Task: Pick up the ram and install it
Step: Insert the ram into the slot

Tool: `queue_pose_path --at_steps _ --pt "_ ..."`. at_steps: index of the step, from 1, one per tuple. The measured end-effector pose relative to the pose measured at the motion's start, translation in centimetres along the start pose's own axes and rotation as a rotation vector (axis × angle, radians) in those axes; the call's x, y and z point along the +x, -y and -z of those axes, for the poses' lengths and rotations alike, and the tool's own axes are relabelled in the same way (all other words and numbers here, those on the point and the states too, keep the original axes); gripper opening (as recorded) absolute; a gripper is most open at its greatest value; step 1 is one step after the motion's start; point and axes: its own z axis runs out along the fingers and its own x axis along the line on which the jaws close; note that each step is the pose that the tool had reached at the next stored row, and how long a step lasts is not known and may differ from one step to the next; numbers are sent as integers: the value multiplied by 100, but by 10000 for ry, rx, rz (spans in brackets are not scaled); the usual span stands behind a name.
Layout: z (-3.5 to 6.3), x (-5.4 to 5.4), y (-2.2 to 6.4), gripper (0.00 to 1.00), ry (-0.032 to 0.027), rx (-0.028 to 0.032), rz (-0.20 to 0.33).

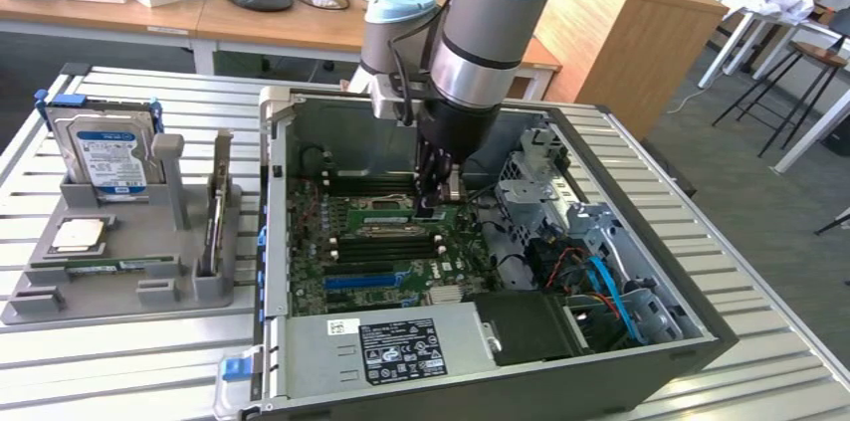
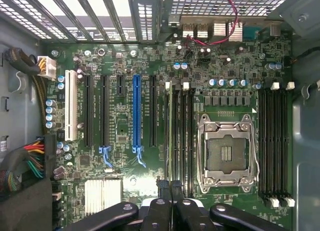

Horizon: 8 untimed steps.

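Fingers (image 2: 162, 195) pressed together at the near end of the ram (image 2: 169, 136), seen edge-on in the memory slot beside the CPU socket (image 2: 226, 153), inside the open computer case (image 1: 691, 341). Apparently standing in the slot; seating depth not discernible. For a sound insertion: push straight down, stick parallel to slot, until the white end latch (image 2: 168, 84) closes.

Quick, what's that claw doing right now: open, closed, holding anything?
Gripper: jaws shut, right over the ram standing in a motherboard slot; whether they pinch it cannot be told.
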Motion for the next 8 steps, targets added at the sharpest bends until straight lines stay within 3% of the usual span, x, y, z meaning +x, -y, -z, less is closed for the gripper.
queue_pose_path --at_steps 8 --pt "0 1 0 12 -1 0 2"
